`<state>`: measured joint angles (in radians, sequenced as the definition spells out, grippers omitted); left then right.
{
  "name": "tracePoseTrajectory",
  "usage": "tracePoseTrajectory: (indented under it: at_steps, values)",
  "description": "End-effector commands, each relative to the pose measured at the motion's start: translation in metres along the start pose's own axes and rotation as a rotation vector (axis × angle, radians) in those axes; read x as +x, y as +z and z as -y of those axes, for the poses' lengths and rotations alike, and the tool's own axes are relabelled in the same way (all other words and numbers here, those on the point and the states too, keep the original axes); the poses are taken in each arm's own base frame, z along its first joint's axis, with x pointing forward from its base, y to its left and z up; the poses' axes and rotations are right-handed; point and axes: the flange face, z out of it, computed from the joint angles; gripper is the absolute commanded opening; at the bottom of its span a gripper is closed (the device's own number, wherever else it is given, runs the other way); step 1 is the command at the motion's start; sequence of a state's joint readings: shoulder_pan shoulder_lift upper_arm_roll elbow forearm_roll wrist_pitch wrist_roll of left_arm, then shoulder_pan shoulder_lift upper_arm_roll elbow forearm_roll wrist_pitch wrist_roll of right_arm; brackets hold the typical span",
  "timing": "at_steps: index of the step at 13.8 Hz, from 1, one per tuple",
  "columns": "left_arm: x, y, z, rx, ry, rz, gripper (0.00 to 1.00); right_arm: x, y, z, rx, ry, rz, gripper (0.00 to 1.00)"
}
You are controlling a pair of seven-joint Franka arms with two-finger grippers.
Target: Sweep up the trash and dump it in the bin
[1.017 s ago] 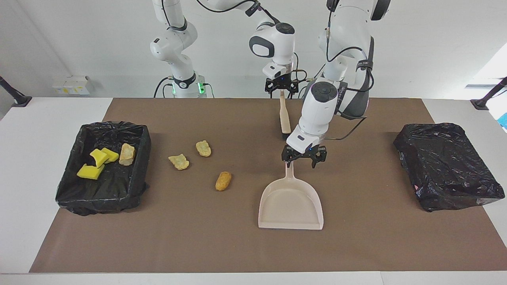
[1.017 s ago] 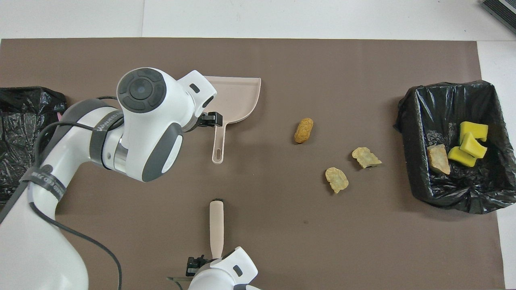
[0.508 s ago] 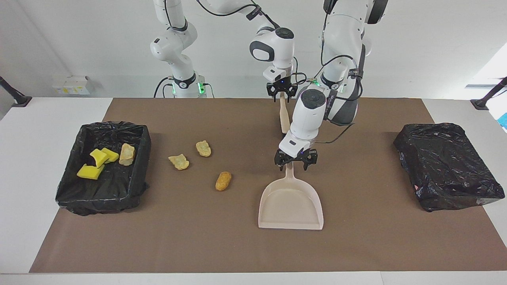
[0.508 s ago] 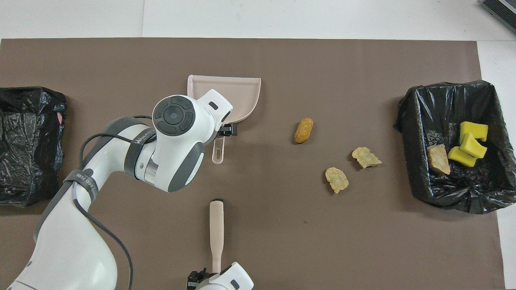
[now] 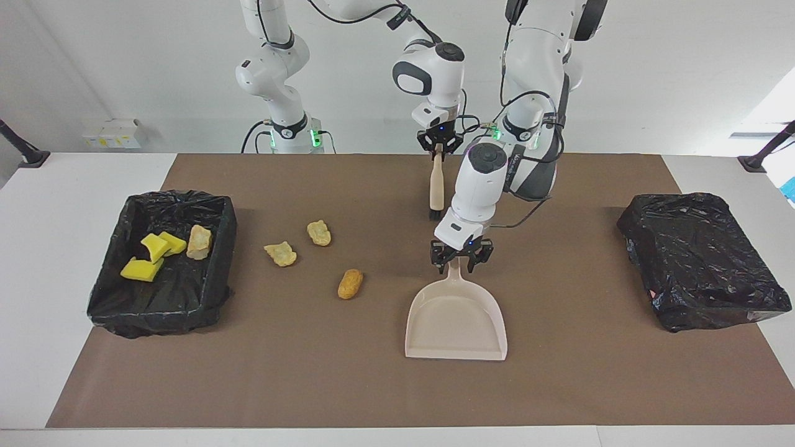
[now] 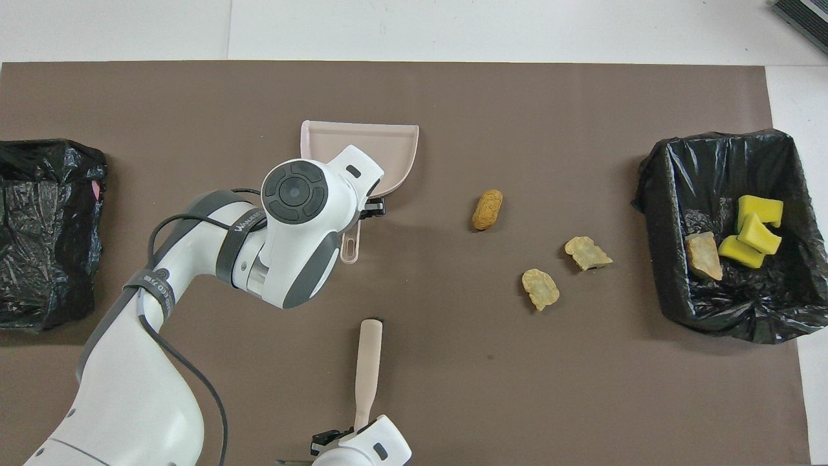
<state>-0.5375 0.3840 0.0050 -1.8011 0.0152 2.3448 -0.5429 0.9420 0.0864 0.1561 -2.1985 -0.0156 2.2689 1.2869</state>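
Three tan lumps of trash [image 5: 350, 283] [image 5: 281, 253] [image 5: 319, 233] lie on the brown mat between the beige dustpan [image 5: 456, 323] and the open bin [image 5: 155, 310]. In the bin lie yellow sponge pieces [image 5: 152, 254] and another lump [image 5: 199, 241]. My left gripper [image 5: 458, 261] is down at the dustpan's handle, which runs between its two sides. The pan lies flat on the mat. My right gripper [image 5: 440, 148] is shut on the handle end of the beige brush [image 5: 436, 186], which hangs slanted with its bristles near the mat.
A second bin [image 5: 702, 261], wrapped over with black plastic, sits at the left arm's end of the table. The mat [image 5: 310, 372] ends just short of the white table edge. In the overhead view the left arm's wrist [image 6: 304, 220] covers part of the dustpan [image 6: 381, 149].
My right gripper closed on the brush handle and swung the brush a little toward the right arm's end. The left gripper came down onto the dustpan handle and narrowed around it.
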Motion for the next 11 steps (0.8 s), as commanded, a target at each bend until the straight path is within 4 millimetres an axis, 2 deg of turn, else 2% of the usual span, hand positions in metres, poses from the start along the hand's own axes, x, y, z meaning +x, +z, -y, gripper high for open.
tracePoseTrajectory:
  at_steps: [1, 2, 3, 4, 6, 8, 10, 11]
  values:
    - [0.004, 0.0, -0.004, 0.044, 0.025, -0.02, 0.41, 0.019, -0.025, -0.021, -0.032, 0.086, 0.016, 0.0]
    - [0.003, 0.002, -0.003, 0.051, 0.026, -0.01, 0.34, 0.032, -0.029, -0.032, -0.062, 0.121, 0.023, 0.0]
    - [0.003, 0.001, -0.002, 0.059, 0.026, -0.002, 0.22, 0.047, -0.035, -0.043, -0.083, 0.154, 0.028, 0.0]
    - [0.003, -0.003, 0.0, 0.072, 0.039, 0.005, 0.0, 0.062, -0.044, -0.055, -0.096, 0.19, 0.03, 0.0]
    - [0.003, -0.02, 0.006, 0.104, 0.035, 0.041, 0.0, 0.095, -0.055, -0.088, -0.151, 0.276, 0.044, 0.0]
    - [-0.002, -0.054, 0.014, 0.116, 0.083, 0.065, 0.0, 0.123, -0.06, -0.12, -0.209, 0.342, 0.073, 0.0]
    - [-0.006, -0.073, 0.03, 0.145, 0.19, 0.128, 0.0, 0.155, -0.068, -0.16, -0.245, 0.377, 0.106, 0.0]
    - [-0.002, -0.089, 0.043, 0.14, 0.234, 0.128, 0.0, 0.172, -0.07, -0.184, -0.265, 0.366, 0.122, 0.0]
